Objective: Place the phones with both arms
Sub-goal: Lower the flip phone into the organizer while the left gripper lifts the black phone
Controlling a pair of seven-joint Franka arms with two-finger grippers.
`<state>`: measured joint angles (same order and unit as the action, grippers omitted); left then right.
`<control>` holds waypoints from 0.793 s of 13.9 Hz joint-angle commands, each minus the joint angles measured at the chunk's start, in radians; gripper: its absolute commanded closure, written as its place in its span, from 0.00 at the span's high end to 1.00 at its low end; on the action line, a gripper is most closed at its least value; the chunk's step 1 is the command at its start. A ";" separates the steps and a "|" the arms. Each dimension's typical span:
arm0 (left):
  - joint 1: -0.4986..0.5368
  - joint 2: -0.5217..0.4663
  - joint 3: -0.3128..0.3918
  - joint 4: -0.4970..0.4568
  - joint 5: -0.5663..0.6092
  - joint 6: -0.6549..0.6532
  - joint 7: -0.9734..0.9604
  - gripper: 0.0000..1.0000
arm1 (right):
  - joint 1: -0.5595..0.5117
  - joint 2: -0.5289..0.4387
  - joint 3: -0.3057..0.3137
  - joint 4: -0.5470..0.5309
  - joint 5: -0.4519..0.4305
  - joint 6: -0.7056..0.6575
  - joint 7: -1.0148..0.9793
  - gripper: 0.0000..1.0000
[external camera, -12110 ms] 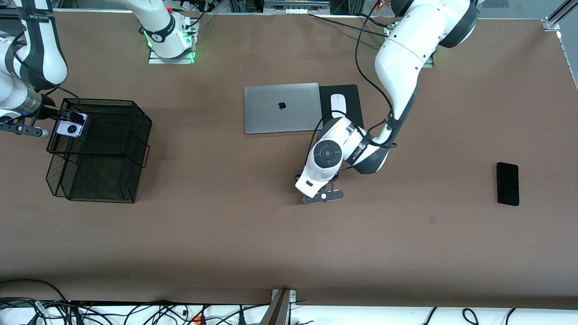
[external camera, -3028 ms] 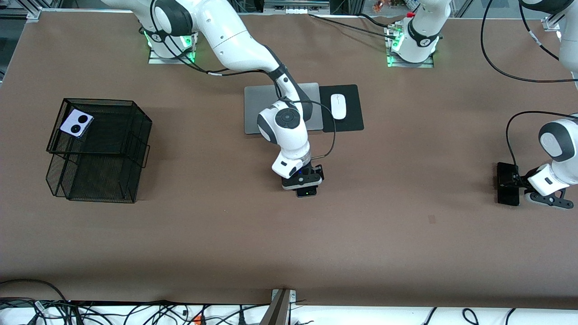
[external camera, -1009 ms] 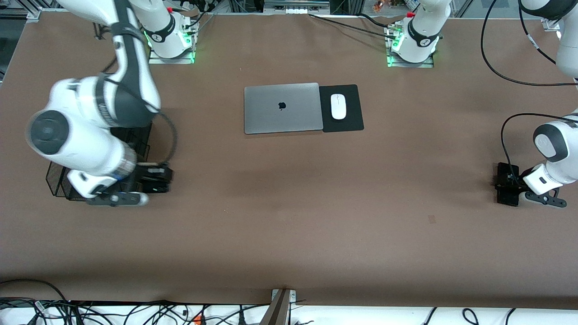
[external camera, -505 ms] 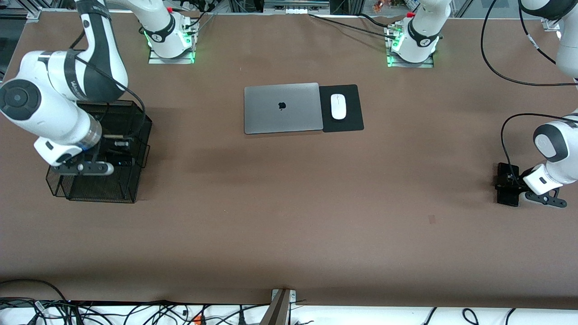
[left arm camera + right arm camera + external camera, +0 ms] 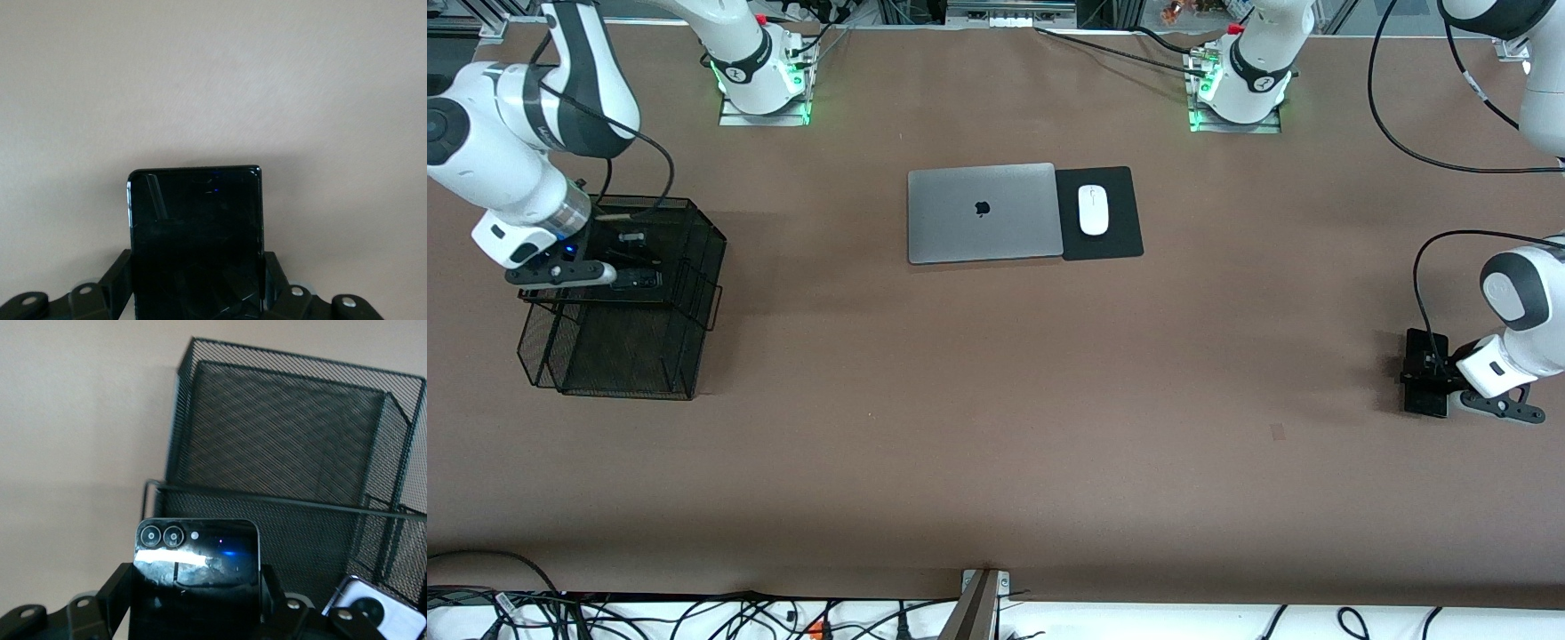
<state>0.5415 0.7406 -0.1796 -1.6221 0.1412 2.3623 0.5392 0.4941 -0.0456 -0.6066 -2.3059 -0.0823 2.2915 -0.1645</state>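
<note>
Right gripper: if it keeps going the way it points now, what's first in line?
Probably the black mesh basket. The right gripper, jaws shut on the small black phone, points at its wire walls; the lilac phone lies off to the side. Depth unclear.

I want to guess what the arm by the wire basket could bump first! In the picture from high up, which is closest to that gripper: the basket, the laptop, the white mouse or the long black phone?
From the right gripper, nearest first:
1. Wire basket: right beneath it, at the right arm's end.
2. Laptop: mid-table.
3. White mouse: beside the laptop, on its black pad.
4. Long black phone: at the left arm's end, in the left gripper.
</note>
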 commanded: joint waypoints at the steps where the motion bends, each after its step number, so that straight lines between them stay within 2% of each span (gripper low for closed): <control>1: -0.020 -0.026 0.006 0.025 0.018 -0.063 -0.036 0.56 | -0.009 -0.075 -0.007 -0.064 -0.019 0.016 -0.016 0.20; 4: -0.055 -0.026 0.006 0.027 0.021 -0.063 -0.085 0.56 | -0.023 -0.100 -0.039 -0.115 -0.019 0.034 -0.006 0.19; 6: -0.096 -0.026 0.005 0.050 0.073 -0.063 -0.172 0.55 | -0.025 -0.094 -0.061 -0.129 -0.019 0.058 -0.006 0.19; 11: -0.188 -0.026 0.003 0.054 0.090 -0.063 -0.304 0.55 | -0.026 -0.088 -0.078 -0.147 -0.017 0.080 0.000 0.20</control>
<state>0.3855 0.7294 -0.1839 -1.5775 0.2013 2.3256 0.2926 0.4766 -0.1026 -0.6849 -2.4315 -0.0824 2.3521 -0.1704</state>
